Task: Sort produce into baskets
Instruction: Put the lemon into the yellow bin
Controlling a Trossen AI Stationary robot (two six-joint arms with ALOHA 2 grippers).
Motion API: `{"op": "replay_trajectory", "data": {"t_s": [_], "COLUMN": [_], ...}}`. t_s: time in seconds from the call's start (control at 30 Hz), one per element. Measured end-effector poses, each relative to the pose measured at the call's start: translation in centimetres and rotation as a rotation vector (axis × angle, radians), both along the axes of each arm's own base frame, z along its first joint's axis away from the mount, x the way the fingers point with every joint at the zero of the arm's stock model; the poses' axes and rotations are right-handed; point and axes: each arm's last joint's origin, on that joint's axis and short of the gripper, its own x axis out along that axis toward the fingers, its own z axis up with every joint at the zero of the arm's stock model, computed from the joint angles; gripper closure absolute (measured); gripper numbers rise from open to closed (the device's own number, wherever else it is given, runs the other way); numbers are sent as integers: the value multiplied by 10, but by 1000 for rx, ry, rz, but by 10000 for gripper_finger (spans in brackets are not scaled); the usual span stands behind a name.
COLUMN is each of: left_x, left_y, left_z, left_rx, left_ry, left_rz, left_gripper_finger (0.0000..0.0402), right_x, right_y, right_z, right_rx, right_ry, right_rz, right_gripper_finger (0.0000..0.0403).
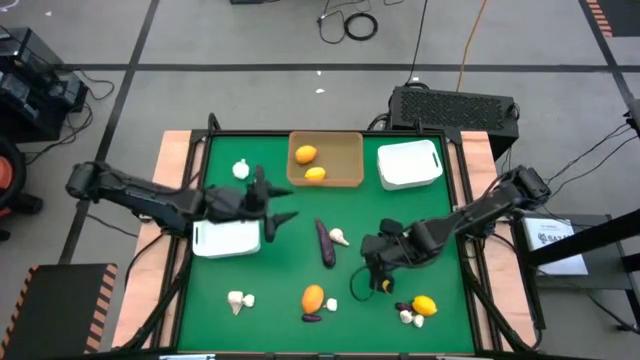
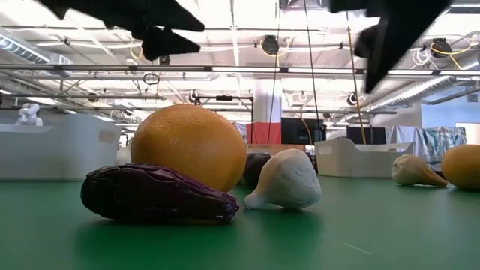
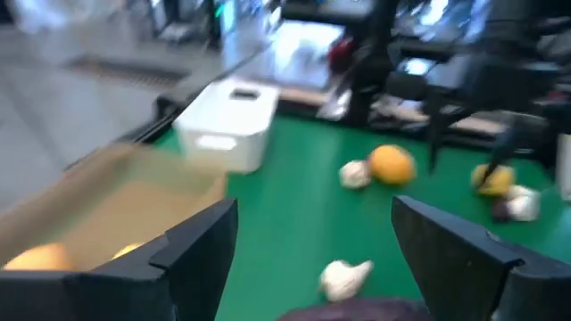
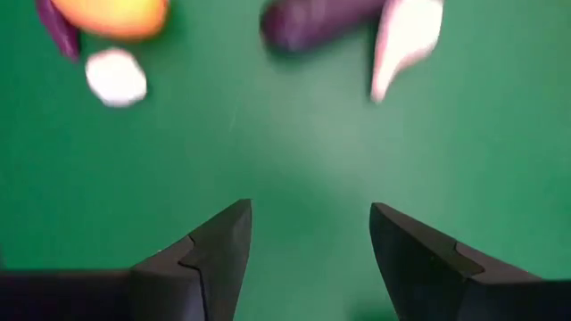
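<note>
My left gripper (image 1: 278,206) is open and empty, above the table between the left white basket (image 1: 226,239) and the tan basket (image 1: 325,176), which holds two orange-yellow fruits (image 1: 306,154). My right gripper (image 1: 371,272) is open and empty over bare green table at the right. Between them lie a purple piece (image 1: 326,243) and a garlic bulb (image 1: 341,237). Near the front edge lie an orange (image 1: 313,297), a garlic bulb (image 1: 331,304) and a small purple piece (image 1: 312,318). The right wrist view shows open fingers (image 4: 308,241) above the green surface.
A second white basket (image 1: 410,165) stands at the far right. A garlic bulb (image 1: 241,170) lies at the far left, more bulbs (image 1: 238,300) at the near left. A yellow fruit (image 1: 425,306), bulbs (image 1: 410,318) and a purple piece (image 1: 403,306) lie near the right gripper.
</note>
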Motion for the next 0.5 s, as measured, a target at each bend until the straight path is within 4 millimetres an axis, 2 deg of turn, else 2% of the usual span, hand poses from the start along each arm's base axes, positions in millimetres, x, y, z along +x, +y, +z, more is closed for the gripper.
{"op": "replay_trajectory", "data": {"t_s": [0.13,0.27,0.5], "left_x": [-3,-3,-3], "left_y": [-12,-20,-20], "left_z": [-10,-15,-15], "left_rx": [19,24,24], "left_ry": [-131,-127,-130], "left_rz": [-58,-110,-123], "left_gripper_finger": [98,98,98], "right_x": [-14,-26,-41], "right_y": [14,30,52], "right_z": [-2,-3,-2], "right_rx": [70,171,345], "right_ry": [92,175,311], "right_rz": [-50,-97,-264], "right_gripper_finger": [184,184,184]}}
